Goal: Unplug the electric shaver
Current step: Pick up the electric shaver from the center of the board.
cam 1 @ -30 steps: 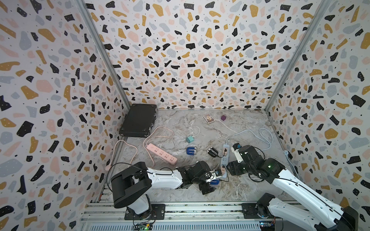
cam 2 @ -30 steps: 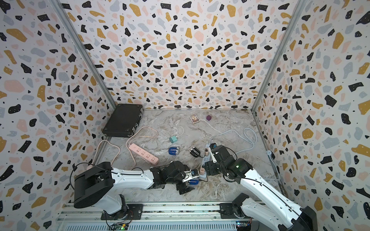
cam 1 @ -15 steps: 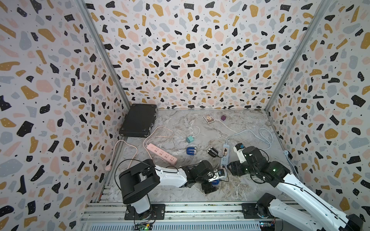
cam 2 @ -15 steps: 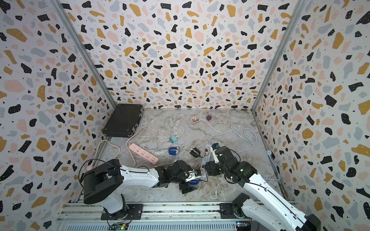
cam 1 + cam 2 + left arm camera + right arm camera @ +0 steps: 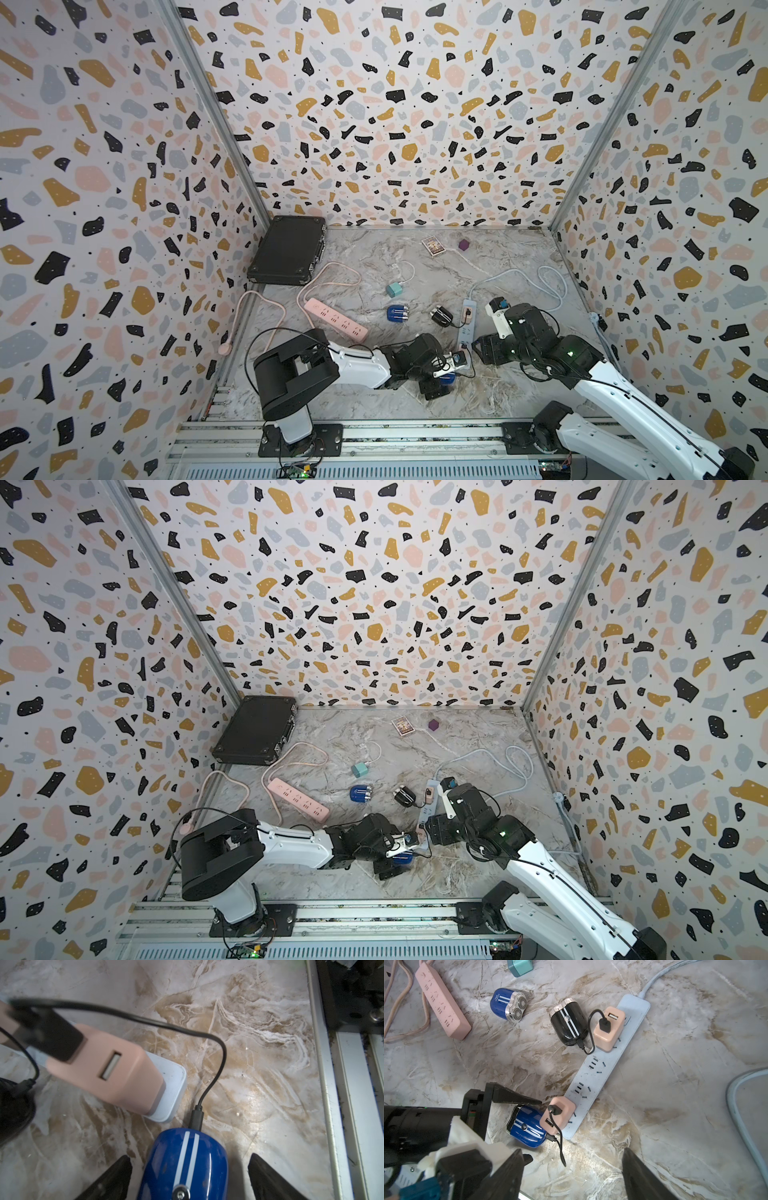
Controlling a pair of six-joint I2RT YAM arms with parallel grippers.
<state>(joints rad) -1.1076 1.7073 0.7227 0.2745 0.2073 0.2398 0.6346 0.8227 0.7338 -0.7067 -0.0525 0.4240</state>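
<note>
A blue electric shaver (image 5: 185, 1167) with white stripes lies near the table's front edge, at the near end of a light-blue power strip (image 5: 608, 1059). A black cable (image 5: 218, 1059) runs from the shaver's end to a pink adapter (image 5: 108, 1072) seated in that strip. My left gripper (image 5: 189, 1158) is open, one finger on each side of the shaver with a gap on both sides. My right gripper (image 5: 572, 1150) is open and empty just right of the strip's near end, and shows in a top view (image 5: 482, 353).
A black shaver (image 5: 569, 1022) is cabled to a second pink adapter (image 5: 609, 1028) at the strip's far end. Another blue shaver (image 5: 507, 1004), a pink power strip (image 5: 336, 320), a teal charger (image 5: 394, 289), a black case (image 5: 289, 249) and a purple cube (image 5: 464, 245) lie farther back.
My left arm's shoulder has swung right while its gripper stayed at the blue shaver, fingers drawn slightly closer. The right arm has shifted a little by the strip's end.
</note>
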